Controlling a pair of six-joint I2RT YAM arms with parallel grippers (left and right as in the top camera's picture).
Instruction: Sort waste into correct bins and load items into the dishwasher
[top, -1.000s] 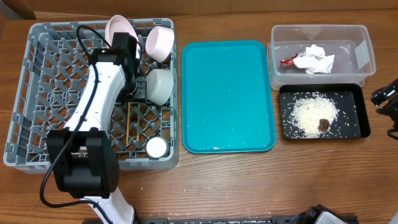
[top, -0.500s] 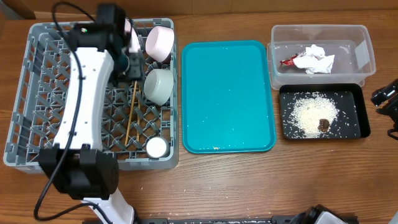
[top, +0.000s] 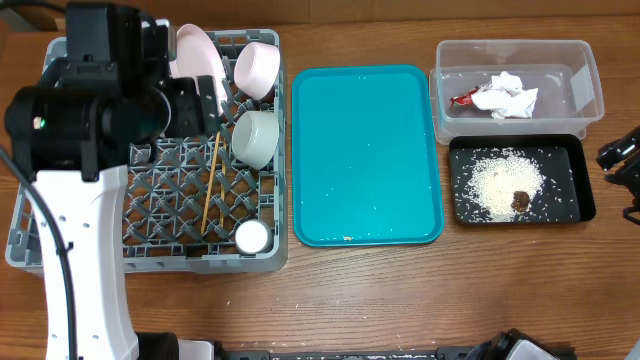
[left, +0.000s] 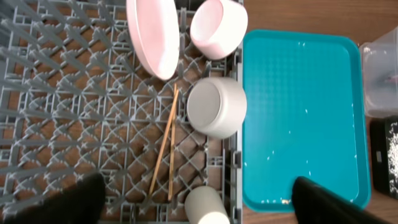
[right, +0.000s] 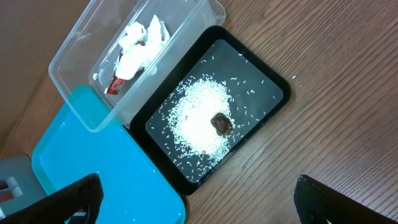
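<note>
While the left gripper hangs spread, chopsticks lie below it; not touching.

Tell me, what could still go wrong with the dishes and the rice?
1. The chopsticks lie loose on the rack's open grid. Thin as they are, they might slip through a gap.
2. The pink plate stands tilted on edge, so a bump could tip it over.
3. The rice sits in a shallow black tray, and a knock might scatter it.
</note>
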